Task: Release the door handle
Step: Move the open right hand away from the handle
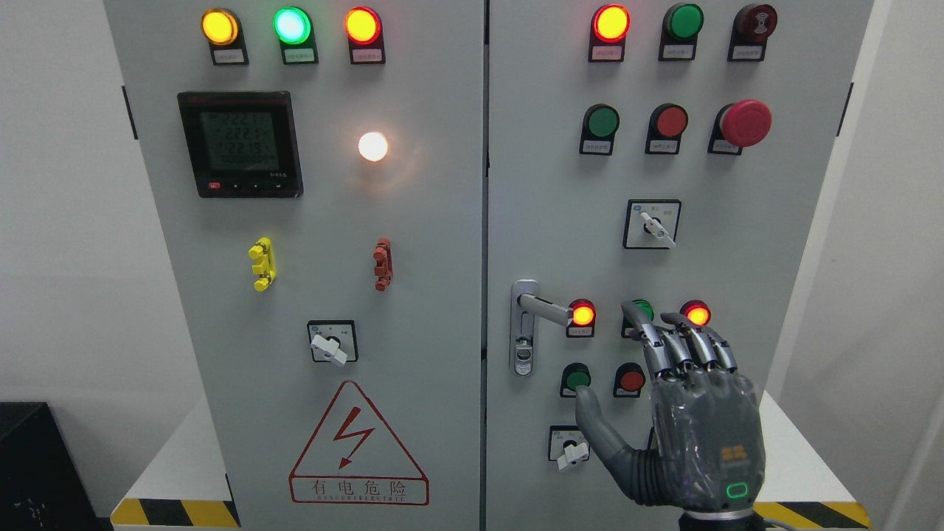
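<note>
Right hand (689, 413) sits nearest the head camera, coming up from the bottom edge right of the middle, fingers (678, 346) spread and relaxed, holding nothing. Door handle (542, 306) is on the right cabinet door (774, 295), left of the hand and apart from it, its lever pointing right toward a lit red lamp (582, 315). No contact with the lever, so the release looks done; only pulling the arm away seems left. Left hand not visible.

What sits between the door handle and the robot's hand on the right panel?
In the head view, a lit red indicator lamp sits between the door handle and the open right hand; the lever's tip reaches it.
</note>
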Available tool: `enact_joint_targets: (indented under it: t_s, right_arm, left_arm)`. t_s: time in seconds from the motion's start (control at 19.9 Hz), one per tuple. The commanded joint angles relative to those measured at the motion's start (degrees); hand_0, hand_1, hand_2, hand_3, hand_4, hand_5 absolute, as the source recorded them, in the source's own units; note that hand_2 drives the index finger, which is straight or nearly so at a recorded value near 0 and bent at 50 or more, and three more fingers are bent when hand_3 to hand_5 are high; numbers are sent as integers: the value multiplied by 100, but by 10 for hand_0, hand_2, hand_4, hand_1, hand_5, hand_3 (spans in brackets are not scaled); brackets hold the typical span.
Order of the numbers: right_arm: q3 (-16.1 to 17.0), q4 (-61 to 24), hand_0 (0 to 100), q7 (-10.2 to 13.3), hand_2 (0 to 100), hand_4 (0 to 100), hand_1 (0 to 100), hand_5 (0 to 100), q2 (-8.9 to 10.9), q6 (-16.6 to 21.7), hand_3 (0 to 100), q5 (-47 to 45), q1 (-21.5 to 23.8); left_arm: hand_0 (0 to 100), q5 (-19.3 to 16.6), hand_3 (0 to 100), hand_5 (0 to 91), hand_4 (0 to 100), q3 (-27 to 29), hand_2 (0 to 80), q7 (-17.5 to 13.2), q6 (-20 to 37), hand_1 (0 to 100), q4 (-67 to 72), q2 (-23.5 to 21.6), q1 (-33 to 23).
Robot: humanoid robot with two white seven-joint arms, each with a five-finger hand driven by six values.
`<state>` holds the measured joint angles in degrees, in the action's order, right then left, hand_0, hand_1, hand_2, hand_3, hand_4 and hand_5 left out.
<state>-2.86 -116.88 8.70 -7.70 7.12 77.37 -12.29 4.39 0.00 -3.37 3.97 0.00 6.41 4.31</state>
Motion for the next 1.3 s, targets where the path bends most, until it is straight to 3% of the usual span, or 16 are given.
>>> enact_joint_targets:
  t_s: [0.0, 0.55, 1.25]
  right_arm:
    - [497, -221, 324, -9, 0, 0, 166, 0, -21, 123, 0, -143, 60]
    - [400, -186, 286, -18, 0, 0, 129, 0, -12, 123, 0, -486, 77]
    - [356, -177, 276, -9, 0, 0, 151, 0, -12, 97, 0, -495, 112]
  left_arm:
    - [0, 0, 90, 0, 13, -123, 23, 3, -1, 0, -114, 0, 0]
    - [0, 0, 90, 0, 13, -123, 24, 3, -1, 0, -114, 0, 0]
    - [0, 0, 92, 0, 13, -123, 23, 3, -1, 0, -114, 0, 0]
